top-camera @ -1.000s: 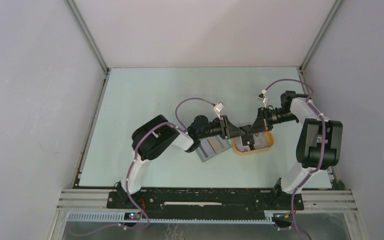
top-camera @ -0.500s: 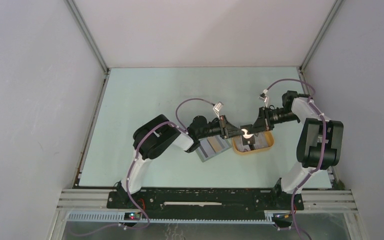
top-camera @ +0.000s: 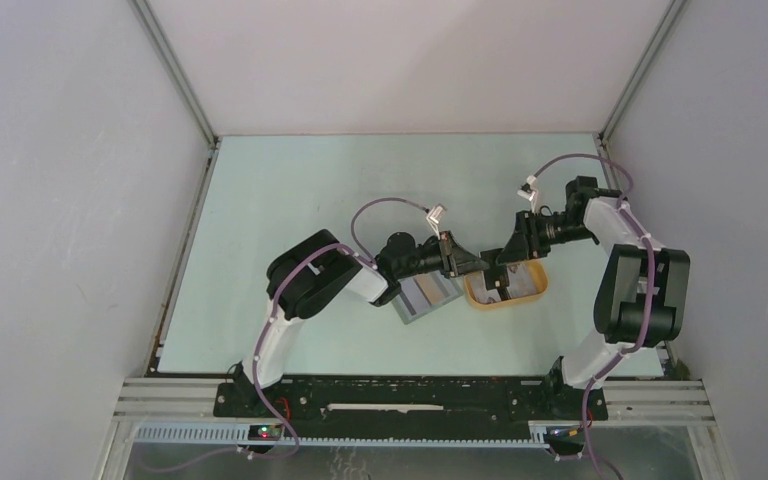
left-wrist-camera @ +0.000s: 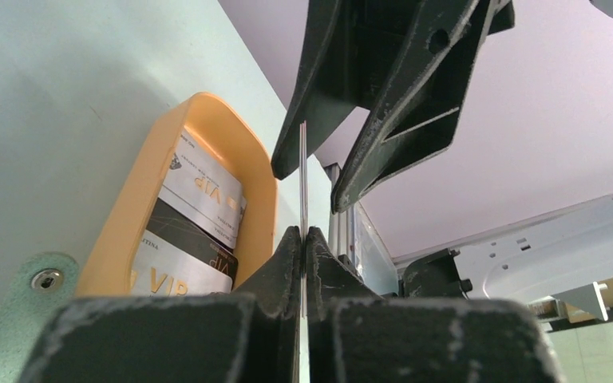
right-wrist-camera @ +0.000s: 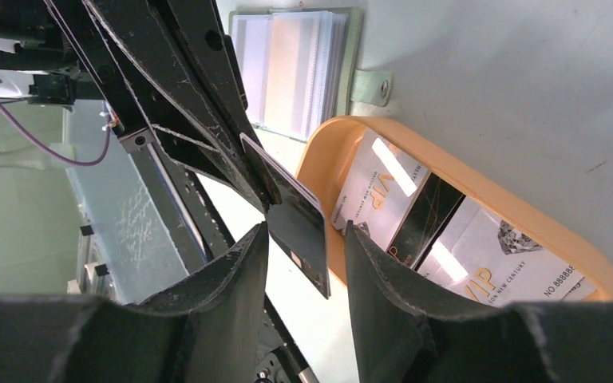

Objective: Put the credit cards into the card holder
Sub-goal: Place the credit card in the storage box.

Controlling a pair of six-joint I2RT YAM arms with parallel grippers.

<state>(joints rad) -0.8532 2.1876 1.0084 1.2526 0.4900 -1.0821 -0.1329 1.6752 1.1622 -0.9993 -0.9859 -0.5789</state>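
One black card (right-wrist-camera: 291, 211), edge-pinched by left tool (left-wrist-camera: 303, 233), seemingly clears parted right tool (right-wrist-camera: 305, 233).

The card holder (top-camera: 426, 297) lies just left of the tray (top-camera: 539, 287), credit cards (right-wrist-camera: 383, 187) inside it.

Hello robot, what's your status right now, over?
Left hand shut on black card. Right hand open, straddling it. Card holder open on table, other cards in tray.

A lab test cell: plain white walls (top-camera: 60, 200), aluminium frame rails (top-camera: 680, 398).
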